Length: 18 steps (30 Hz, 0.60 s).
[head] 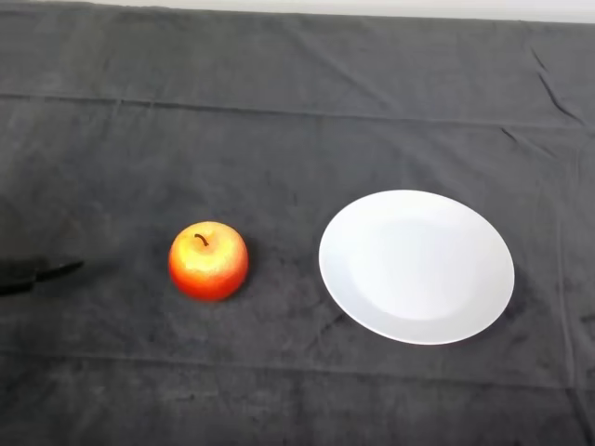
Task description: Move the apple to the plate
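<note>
A red and yellow apple with a short stem stands upright on the dark cloth, left of centre. A white round plate lies to its right, empty, with a gap of cloth between them. Only the black tip of my left hand shows at the left edge. It lies low over the cloth, pointing right toward the apple, well apart from it. What shows of the fingers is straight, and they hold nothing.
The table is covered with a dark grey cloth with a few creases. A pale strip of wall or floor runs along the far edge.
</note>
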Tool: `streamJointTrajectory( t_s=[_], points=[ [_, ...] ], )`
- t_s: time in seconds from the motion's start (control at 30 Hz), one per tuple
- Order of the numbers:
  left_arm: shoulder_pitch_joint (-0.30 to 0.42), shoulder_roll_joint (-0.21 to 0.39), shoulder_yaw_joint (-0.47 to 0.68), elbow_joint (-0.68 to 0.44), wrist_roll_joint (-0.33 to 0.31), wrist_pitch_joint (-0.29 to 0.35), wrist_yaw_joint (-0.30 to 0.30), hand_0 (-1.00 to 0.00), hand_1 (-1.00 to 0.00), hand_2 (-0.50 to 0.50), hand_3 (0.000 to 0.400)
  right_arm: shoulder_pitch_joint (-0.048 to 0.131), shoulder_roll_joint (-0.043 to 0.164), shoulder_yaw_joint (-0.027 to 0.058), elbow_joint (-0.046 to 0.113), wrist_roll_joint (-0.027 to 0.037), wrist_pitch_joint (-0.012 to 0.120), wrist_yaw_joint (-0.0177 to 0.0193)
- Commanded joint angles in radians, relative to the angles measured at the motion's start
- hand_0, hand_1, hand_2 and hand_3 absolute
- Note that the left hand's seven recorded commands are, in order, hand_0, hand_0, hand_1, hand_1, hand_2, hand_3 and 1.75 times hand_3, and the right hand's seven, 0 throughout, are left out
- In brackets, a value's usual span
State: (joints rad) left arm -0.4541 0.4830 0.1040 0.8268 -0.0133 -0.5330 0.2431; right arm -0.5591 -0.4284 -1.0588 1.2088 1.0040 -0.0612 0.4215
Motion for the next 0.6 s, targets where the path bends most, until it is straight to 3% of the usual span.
streamJointTrajectory(
  t_s=[0.03, 0.33, 0.6],
  points=[
    [0.003, 0.031, -0.031, -0.088, 0.026, 0.021, -0.005, 0.00, 0.00, 0.00, 0.000, 0.006, 0.002, -0.0059, -0.031, 0.0204, -0.008, 0.0009],
    [0.077, -0.016, -0.110, -0.373, 0.097, 0.150, -0.007, 0.00, 0.00, 0.00, 0.000, 0.008, 0.005, -0.0040, -0.038, 0.0199, -0.007, -0.0026],
    [0.130, -0.071, -0.204, -0.499, 0.162, 0.230, -0.019, 0.00, 0.00, 0.00, 0.000, 0.010, 0.007, -0.0020, -0.045, 0.0194, -0.006, -0.0063]
  ],
)
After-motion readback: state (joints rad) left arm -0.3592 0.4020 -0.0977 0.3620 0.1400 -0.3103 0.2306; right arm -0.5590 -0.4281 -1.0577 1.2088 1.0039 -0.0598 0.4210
